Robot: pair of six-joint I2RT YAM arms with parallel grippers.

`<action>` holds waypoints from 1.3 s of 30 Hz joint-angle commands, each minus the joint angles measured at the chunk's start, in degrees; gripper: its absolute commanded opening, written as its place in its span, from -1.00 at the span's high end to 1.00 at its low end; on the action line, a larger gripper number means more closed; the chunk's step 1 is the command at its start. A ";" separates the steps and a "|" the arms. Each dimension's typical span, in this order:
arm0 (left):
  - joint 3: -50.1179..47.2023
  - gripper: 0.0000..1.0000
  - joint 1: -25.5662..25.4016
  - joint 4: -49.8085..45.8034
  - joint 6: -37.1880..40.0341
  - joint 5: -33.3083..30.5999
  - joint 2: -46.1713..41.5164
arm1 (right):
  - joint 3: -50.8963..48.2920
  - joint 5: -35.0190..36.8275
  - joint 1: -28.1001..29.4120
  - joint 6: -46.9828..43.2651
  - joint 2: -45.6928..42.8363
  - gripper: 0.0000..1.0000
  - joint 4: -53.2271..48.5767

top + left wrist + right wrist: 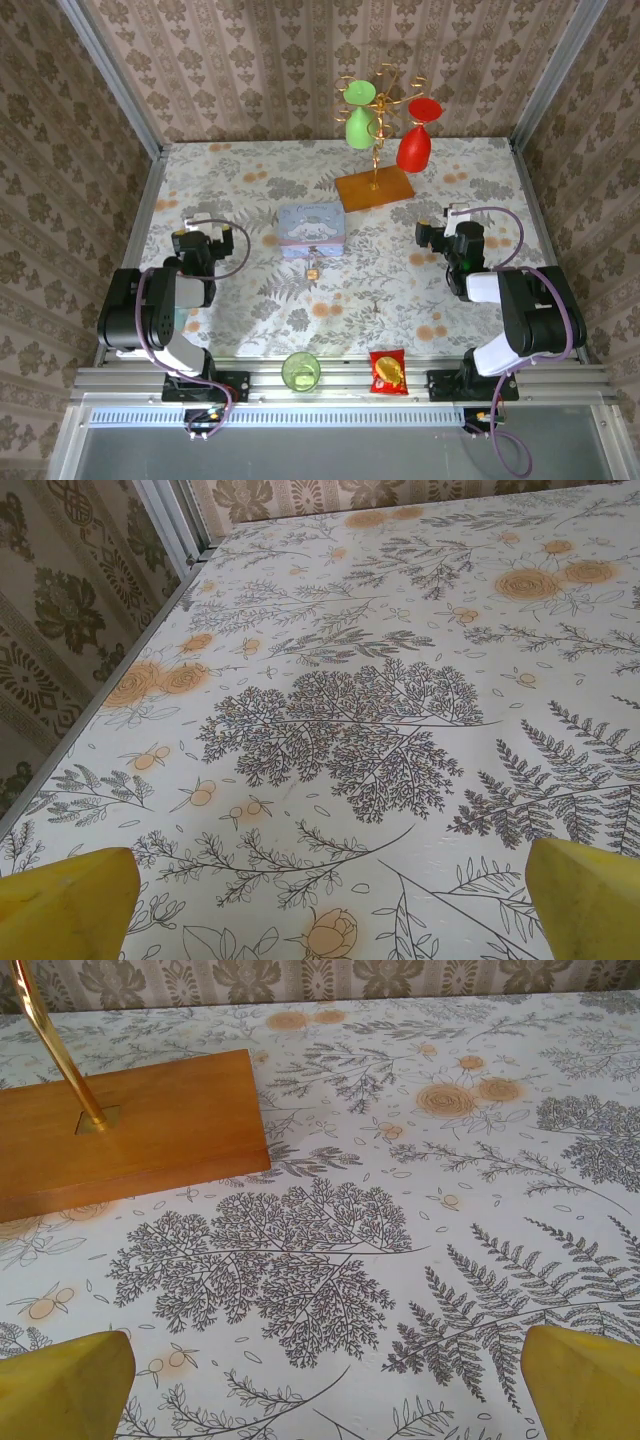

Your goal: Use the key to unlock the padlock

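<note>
1. Lying on the floral desk (pixel 250 300), the padlock (pixel 314 269) is recorded just in front of the pale blue tin (pixel 311 230), on the tin's near side. Whether the two touch cannot be told.
2. Key: cannot be made out apart from the padlock at this size.
3. Left gripper (pixel 196 236): jaws spread wide, nothing held. Its yellow fingers (pixel 70 905) are seen over bare desk, aimed at the far left corner. The padlock is placed to its right and slightly nearer the arm bases.
4. Right gripper (pixel 447 230): jaws spread wide, nothing held. It is aimed past the wooden base (pixel 130 1130) of the glass stand. The padlock is placed to its left and slightly nearer the bases.
5. Long axis of the padlock: judged loosely to run far-to-near, though the item is too small for certainty.
6. Nearness: the padlock is set between the two arms, roughly midway, and the left is judged marginally closer. An inward swing is called for from either.
</note>
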 commanded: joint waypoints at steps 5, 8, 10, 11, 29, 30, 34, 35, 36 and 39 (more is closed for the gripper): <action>0.84 -1.00 -0.23 1.91 0.64 -0.77 0.14 | 0.78 -0.14 -0.07 -1.02 0.16 -1.00 0.12; 0.88 -1.00 -0.30 1.91 0.62 -0.70 0.05 | 0.71 -0.13 -0.07 -1.01 0.21 -1.00 0.28; 0.89 -1.00 -0.25 1.91 0.62 -0.64 0.09 | 0.71 -0.13 -0.03 -1.01 0.19 -1.00 0.28; 0.87 -1.00 -0.30 1.83 0.62 -0.67 0.15 | 0.71 -0.13 -0.07 -1.00 0.23 -1.00 0.28; 1.00 -1.00 0.57 1.39 0.09 1.22 -0.06 | 0.81 -1.01 -0.59 -0.66 0.22 -1.00 0.01; 0.98 -1.00 0.57 1.39 0.09 1.23 -0.03 | 0.85 -1.09 -0.60 -0.66 0.18 -1.00 0.11; 0.87 -1.00 0.58 1.39 0.28 1.57 -0.01 | 0.71 -1.80 -0.95 -0.44 0.17 -1.00 0.24; 0.87 -1.00 0.57 1.36 1.00 3.50 -0.17 | 0.62 -1.79 -0.95 -0.39 0.11 -1.00 0.36; 0.49 -1.00 0.26 1.90 1.90 4.99 -0.49 | 0.40 -1.72 -0.95 -0.41 -0.03 -1.00 0.57; 0.03 -1.00 -0.66 0.11 1.42 0.68 -3.81 | 0.75 -1.69 -0.95 -0.39 -1.56 -1.00 -1.12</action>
